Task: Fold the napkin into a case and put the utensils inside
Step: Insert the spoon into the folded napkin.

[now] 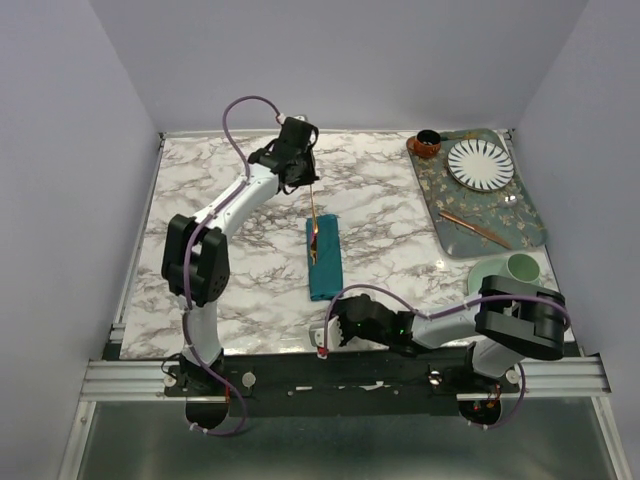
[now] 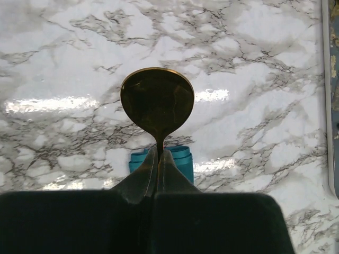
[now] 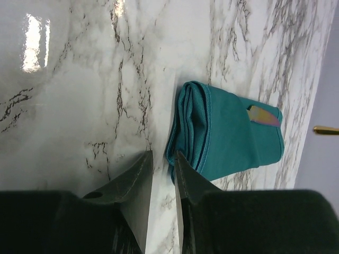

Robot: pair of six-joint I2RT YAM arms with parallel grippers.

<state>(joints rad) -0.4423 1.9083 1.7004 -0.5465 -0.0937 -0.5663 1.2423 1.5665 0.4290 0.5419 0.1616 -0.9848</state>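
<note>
The napkin lies folded into a narrow teal case (image 1: 324, 262) in the middle of the marble table. An iridescent utensil (image 3: 263, 115) pokes out of its far end. My left gripper (image 1: 309, 186) hovers above the case's far end, shut on the thin handle of the gold spoon (image 2: 157, 99), whose round bowl points away from the wrist camera. The spoon (image 1: 314, 215) hangs down toward the case (image 2: 184, 159). My right gripper (image 3: 163, 159) sits low at the near end of the case (image 3: 228, 132), slightly open, with only bare table between its fingers. One finger (image 3: 185, 177) is right against the cloth's edge.
A floral tray (image 1: 525, 228) at the back right carries a white striped plate (image 1: 480, 165), a small brown cup (image 1: 426, 144) and copper-pink sticks (image 1: 475, 228). A pale green saucer with a cup (image 1: 512, 270) stands near the right arm's elbow.
</note>
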